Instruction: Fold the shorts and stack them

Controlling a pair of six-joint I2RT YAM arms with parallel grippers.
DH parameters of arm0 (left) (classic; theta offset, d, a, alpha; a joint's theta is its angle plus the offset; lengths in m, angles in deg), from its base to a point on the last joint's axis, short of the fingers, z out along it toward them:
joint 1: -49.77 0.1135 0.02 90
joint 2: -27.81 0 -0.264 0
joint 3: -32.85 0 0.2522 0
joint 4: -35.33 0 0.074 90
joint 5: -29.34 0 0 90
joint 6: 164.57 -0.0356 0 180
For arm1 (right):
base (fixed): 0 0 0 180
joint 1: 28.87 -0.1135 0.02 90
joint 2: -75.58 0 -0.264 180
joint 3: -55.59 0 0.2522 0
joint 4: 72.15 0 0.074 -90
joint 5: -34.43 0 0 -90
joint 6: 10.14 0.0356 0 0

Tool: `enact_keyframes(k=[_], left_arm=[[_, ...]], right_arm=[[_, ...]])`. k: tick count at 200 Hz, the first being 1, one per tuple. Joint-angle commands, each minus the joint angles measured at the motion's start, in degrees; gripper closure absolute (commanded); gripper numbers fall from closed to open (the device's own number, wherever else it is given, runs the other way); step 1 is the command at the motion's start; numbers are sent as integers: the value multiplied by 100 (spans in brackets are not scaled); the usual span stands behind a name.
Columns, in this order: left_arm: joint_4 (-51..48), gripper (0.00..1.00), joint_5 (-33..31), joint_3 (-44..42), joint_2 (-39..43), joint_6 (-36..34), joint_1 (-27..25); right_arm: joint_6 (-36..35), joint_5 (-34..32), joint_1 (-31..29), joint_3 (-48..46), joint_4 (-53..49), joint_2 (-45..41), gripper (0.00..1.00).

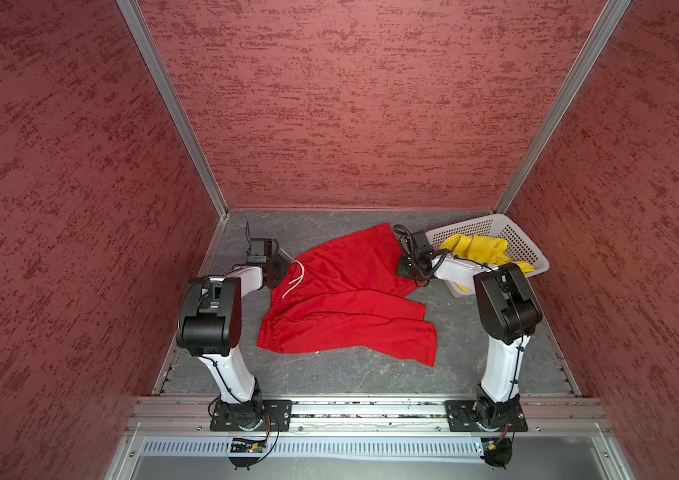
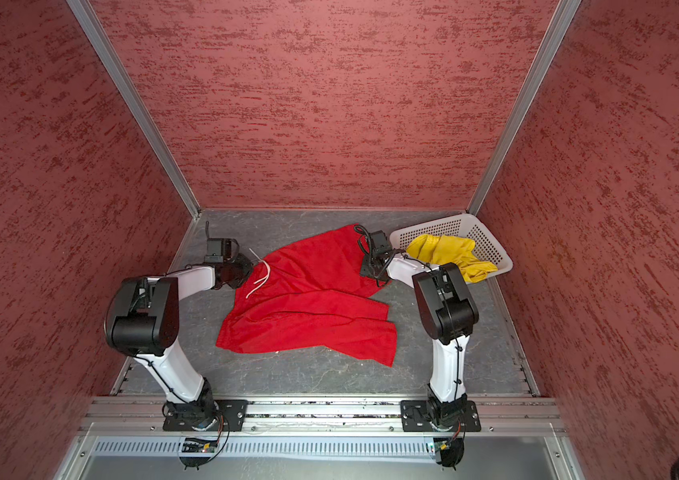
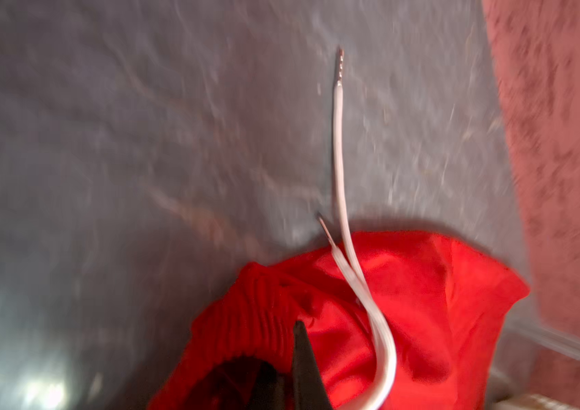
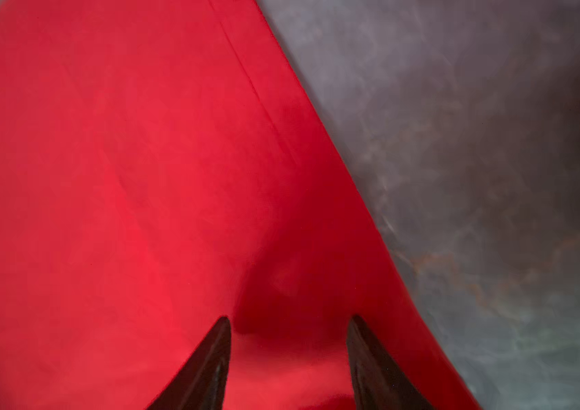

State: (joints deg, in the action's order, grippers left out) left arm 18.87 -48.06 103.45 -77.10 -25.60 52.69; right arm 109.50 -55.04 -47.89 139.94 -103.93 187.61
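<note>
The red shorts [image 1: 342, 303] lie spread and creased on the grey table in both top views, their white drawstring [image 1: 295, 279] trailing at the left end. My left gripper [image 1: 283, 266] sits at that end. In the left wrist view, blurred, it [image 3: 298, 332] is shut on the gathered red waistband [image 3: 246, 312] beside the drawstring [image 3: 339, 159]. My right gripper [image 1: 406, 270] is over the far right part of the red shorts. In the right wrist view it [image 4: 288, 319] stands open with the red fabric [image 4: 139, 177] just beneath its tips. The yellow shorts [image 1: 479, 247] lie bunched in the basket.
A white perforated basket [image 1: 531, 245] stands in the back right corner, behind my right arm. Red textured walls close off three sides. A metal rail [image 1: 371, 409] carrying both arm bases runs along the front edge.
</note>
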Motion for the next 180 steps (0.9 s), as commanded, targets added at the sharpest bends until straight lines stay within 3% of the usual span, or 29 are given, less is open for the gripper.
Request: enact_keyframes(k=[1,42,100,107,127,147,165,180], left_arm=[[782,100,749,219,-544,493,503],[1042,100,1106,772,-1240,748,1010],[722,100,1577,1841,-1890,496,1025],[654,93,1610,1943,-1879,450,1005],[461,51,1687,2043,-1587,282,933],[-34,36,1369,1937,-939,65,862],[-603,11,854,1680,-172,-107,791],[-1077,6,353,1381,495,-259,723]], right_arm=[[204,58,121,-298,184,-222,48],[396,89,438,-464,248,-27,49],[343,154,579,223,137,427,53],[342,179,572,281,141,381,53],[331,330,528,409,101,54,50],[273,284,296,485,-105,-382,45],[267,158,-13,399,-307,-746,39],[343,5,-277,125,-403,-1053,35]])
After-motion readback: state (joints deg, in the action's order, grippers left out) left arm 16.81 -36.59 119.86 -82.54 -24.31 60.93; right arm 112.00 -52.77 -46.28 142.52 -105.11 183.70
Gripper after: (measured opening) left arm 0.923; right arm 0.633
